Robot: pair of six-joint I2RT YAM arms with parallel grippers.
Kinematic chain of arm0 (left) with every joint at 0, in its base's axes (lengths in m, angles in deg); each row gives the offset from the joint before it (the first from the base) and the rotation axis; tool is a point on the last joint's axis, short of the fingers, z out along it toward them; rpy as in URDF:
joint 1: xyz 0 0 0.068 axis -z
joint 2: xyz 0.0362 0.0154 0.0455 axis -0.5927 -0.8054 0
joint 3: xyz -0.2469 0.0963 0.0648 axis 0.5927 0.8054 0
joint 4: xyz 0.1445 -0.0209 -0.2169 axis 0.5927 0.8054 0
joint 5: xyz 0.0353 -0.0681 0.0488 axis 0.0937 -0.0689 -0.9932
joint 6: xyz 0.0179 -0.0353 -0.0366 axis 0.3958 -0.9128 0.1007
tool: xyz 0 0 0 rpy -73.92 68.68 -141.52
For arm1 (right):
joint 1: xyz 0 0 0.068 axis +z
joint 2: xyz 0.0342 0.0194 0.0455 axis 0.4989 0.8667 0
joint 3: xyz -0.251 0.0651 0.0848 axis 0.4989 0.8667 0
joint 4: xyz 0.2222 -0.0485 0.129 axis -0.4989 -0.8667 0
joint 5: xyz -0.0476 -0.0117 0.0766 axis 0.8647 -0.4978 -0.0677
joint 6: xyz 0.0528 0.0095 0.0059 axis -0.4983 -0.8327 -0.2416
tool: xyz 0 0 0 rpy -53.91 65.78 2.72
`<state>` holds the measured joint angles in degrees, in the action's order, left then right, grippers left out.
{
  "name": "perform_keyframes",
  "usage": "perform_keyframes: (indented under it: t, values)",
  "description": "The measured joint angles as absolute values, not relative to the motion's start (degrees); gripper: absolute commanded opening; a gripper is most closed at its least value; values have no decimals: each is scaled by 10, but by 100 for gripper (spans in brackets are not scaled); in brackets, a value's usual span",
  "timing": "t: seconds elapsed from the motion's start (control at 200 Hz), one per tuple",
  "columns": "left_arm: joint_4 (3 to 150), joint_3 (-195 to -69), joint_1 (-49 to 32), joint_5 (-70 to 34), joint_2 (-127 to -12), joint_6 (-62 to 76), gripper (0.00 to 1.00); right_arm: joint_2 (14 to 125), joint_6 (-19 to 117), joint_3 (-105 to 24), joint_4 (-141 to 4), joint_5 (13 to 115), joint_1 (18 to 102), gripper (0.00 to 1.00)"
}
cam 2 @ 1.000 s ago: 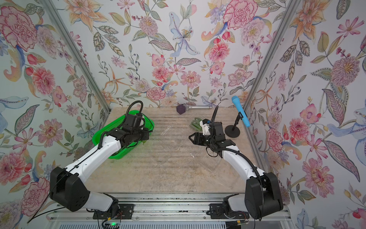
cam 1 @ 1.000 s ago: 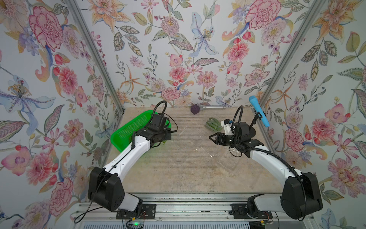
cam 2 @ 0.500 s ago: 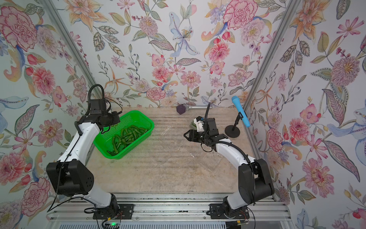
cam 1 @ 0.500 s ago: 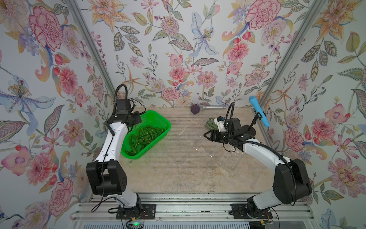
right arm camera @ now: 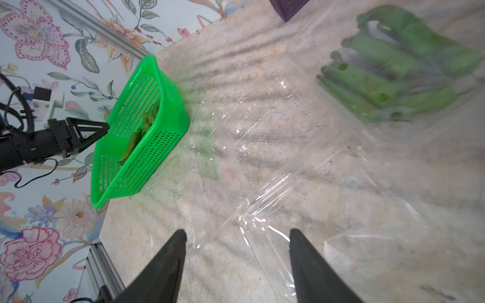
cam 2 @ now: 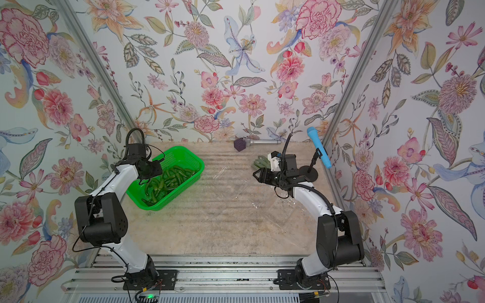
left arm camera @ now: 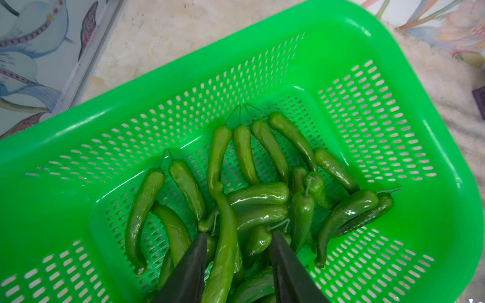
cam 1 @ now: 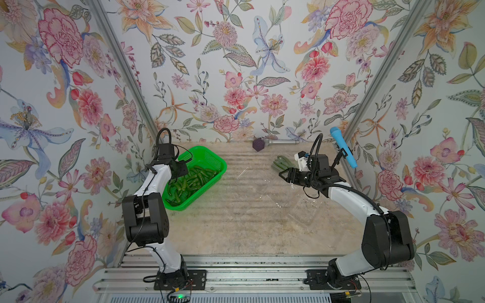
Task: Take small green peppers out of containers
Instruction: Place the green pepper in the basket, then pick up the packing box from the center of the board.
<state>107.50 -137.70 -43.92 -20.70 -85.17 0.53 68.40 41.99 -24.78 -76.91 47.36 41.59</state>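
Many small green peppers (left arm camera: pixel 258 194) lie in the green perforated basket (left arm camera: pixel 341 52) directly beneath the left gripper (left arm camera: pixel 238 234), whose jaws stand apart with one pepper lying loose between them. More sit inside a clear clamshell container (right arm camera: pixel 309 60) just ahead of the right gripper (right arm camera: pixel 237 230), which is spread wide and empty. The peppers look light, glossy and probably slippery, so pinching across the mid-body seems safest. The thin plastic likely flexes and slides. No readable writing shows.

glossy peppers (left arm camera: pixel 258 194), perforated plastic basket (left arm camera: pixel 367 110)
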Motion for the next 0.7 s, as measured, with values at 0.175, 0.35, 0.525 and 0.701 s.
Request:
perform_keyframes:
  t: [0.175,0.35,0.525,0.701]
  values:
    - [1046,-1377,-399,-204,-787,1,50,713,410,-313,-790,520,359,69]
    - [1002,-1446,-277,-177,-820,-5,51,767,368,-357,-797,558,330,74]
    - [958,-1610,-191,-130,-992,-3,50,822,310,-377,-805,575,327,75]
    - [966,-1781,-146,-115,-1166,2,51,858,259,-393,-806,590,328,78]
